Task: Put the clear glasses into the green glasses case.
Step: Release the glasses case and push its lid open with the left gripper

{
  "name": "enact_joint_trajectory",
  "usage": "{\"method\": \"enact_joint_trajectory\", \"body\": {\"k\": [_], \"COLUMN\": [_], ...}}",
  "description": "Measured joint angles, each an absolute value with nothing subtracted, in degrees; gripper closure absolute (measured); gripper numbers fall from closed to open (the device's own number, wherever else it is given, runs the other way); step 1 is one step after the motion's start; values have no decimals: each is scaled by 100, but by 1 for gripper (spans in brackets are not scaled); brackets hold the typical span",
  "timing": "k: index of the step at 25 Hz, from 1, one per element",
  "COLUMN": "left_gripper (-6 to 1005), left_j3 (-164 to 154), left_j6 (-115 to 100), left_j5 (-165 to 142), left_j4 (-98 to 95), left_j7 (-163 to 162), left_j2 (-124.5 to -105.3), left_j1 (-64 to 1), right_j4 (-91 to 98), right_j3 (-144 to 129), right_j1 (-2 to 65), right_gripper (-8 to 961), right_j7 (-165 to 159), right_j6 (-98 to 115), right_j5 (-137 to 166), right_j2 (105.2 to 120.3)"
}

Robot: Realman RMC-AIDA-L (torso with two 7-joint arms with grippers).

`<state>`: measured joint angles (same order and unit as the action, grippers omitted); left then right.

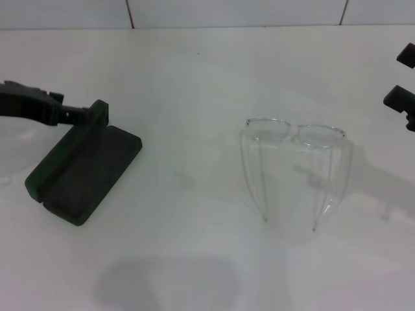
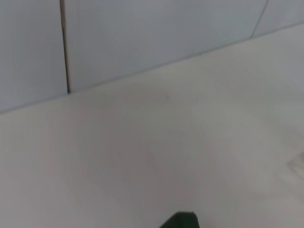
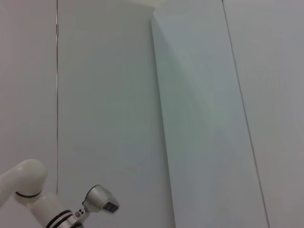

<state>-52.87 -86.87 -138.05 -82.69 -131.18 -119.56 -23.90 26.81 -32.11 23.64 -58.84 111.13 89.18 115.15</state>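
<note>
The green glasses case (image 1: pixel 84 175) is lying open on the left side of the white table (image 1: pixel 194 78). It is dark green, flat and boxy, with round corners. The inside looks dark and soft. Its far corner is standing up a little, and the left gripper (image 1: pixel 91 115) is touching that corner. The gripper is black and is reaching in from the left edge. Its fingers seem to be pinching the raised edge of the case, with almost no gap showing. In the left wrist view, only a small dark green bit of the case (image 2: pixel 183 221) is peeking in at the bottom, over the smooth pale table.

The clear glasses (image 1: pixel 295 165) are sitting well apart from the case, to the right of the middle of the table. They are see-through plastic, shiny and thin. The two round lenses are facing away, and the long thin arms are pointing toward the robot, spread open.

The right gripper (image 1: pixel 405 87) is hanging at the far right edge, beside the glasses but not touching them. Two black fingers are showing with a wide gap between them, holding nothing.
</note>
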Motion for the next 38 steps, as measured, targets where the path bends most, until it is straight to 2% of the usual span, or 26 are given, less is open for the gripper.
{"method": "enact_joint_trajectory", "body": {"k": [27, 35, 38], "left_gripper": [410, 697, 722], "left_j3": [-5966, -6396, -6561], "left_j6": [-8670, -8662, -8660], "left_j5": [-14842, -14959, -14960], "left_j4": [-7894, -8113, -8407], "left_j7": [-13632, -13687, -13737], "left_j2": [-11954, -11970, -11971], "left_j1": [-2614, -2558, -2504], "right_j4": [2601, 2589, 2582], "right_j3": [-3245, -3252, -3252], "right_j1": [2322, 2303, 2273], "right_gripper": [174, 173, 174], "right_j7": [-5739, -5739, -5734], "right_j6": [11054, 11062, 11063], "right_j5": [8939, 8942, 8947], "right_j2": [11523, 11532, 11538]}}
